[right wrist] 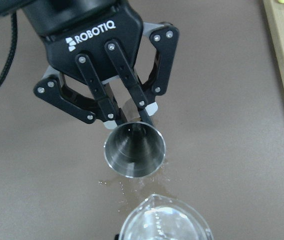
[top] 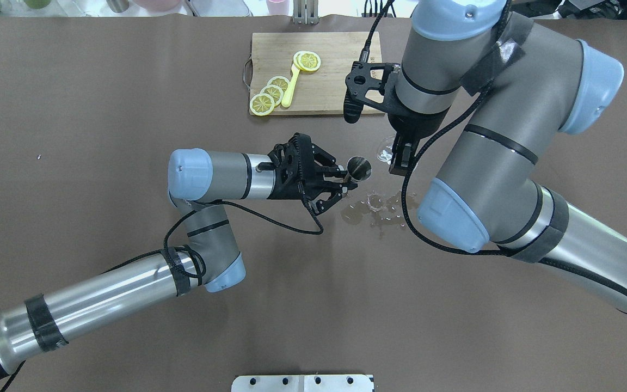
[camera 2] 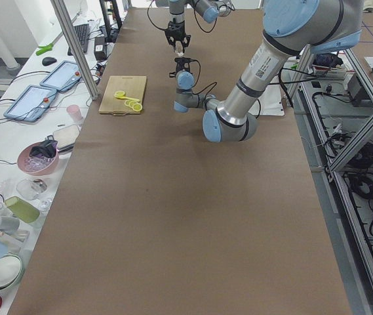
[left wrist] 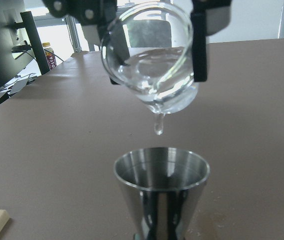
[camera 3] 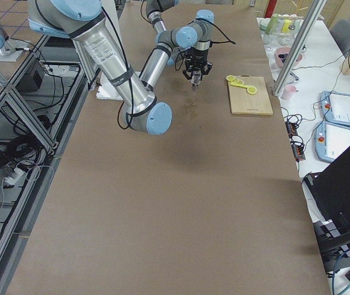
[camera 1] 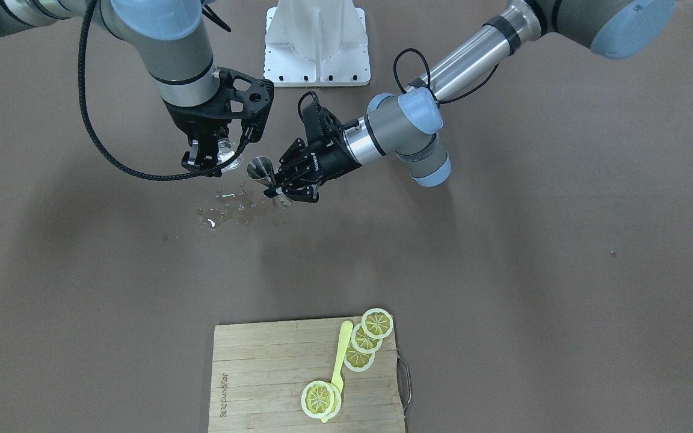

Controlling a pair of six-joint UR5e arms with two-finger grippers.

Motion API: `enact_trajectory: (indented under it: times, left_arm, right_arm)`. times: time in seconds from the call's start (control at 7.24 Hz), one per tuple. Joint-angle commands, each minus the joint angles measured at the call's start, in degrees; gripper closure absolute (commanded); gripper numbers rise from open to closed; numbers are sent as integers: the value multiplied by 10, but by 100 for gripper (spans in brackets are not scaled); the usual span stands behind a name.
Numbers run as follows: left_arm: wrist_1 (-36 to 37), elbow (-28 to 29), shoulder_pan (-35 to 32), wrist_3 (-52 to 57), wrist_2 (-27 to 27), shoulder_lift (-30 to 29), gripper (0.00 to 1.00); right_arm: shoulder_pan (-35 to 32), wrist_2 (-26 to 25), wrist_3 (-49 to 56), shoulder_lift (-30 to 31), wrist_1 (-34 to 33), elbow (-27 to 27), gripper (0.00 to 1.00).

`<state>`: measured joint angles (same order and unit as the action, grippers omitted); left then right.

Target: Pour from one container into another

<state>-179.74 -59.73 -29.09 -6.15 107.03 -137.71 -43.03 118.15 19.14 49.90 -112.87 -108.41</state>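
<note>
The clear glass cup (left wrist: 151, 65) hangs tilted with its lip down, and a drop (left wrist: 158, 128) falls from it. My right gripper (camera 1: 211, 159) is shut on this cup (camera 1: 227, 154), which shows faintly in the overhead view (top: 385, 150). Just below and beside it the steel jigger (left wrist: 161, 192) stands upright, mouth open upward. My left gripper (top: 349, 182) is shut on the jigger (top: 358, 167) at its lower part. In the right wrist view the jigger (right wrist: 135, 150) sits in front of the left gripper (right wrist: 132, 117), with the cup's rim (right wrist: 164, 222) at the bottom edge.
A puddle of spilled water (camera 1: 226, 207) lies on the brown table under the two grippers, also visible from overhead as a puddle (top: 379, 207). A wooden cutting board (camera 1: 262, 391) with lemon slices and a yellow utensil lies at the operators' side. A white mount (camera 1: 316, 42) stands by the robot's base.
</note>
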Motion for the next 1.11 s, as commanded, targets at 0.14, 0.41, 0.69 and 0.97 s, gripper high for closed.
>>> enact_trajectory:
  times: [0.14,0.41,0.69,0.97]
  left_arm:
    - [0,-26,-1,0,-2,23,100]
    - [1,-49,-3,-1,-2,46,100]
    - [1,-59,-6,-2,-2,57,100]
    - [1,-77,-10,-2,-15,78,100]
  right_arm:
    - [-19,-6,-103,60,130,-19,100]
    - [-32,-21,-186,91,178,-43,100]
    - [-31,-76,-259,138,252,-63,100]
    - [-31,-94,-334,173,288,-83,100]
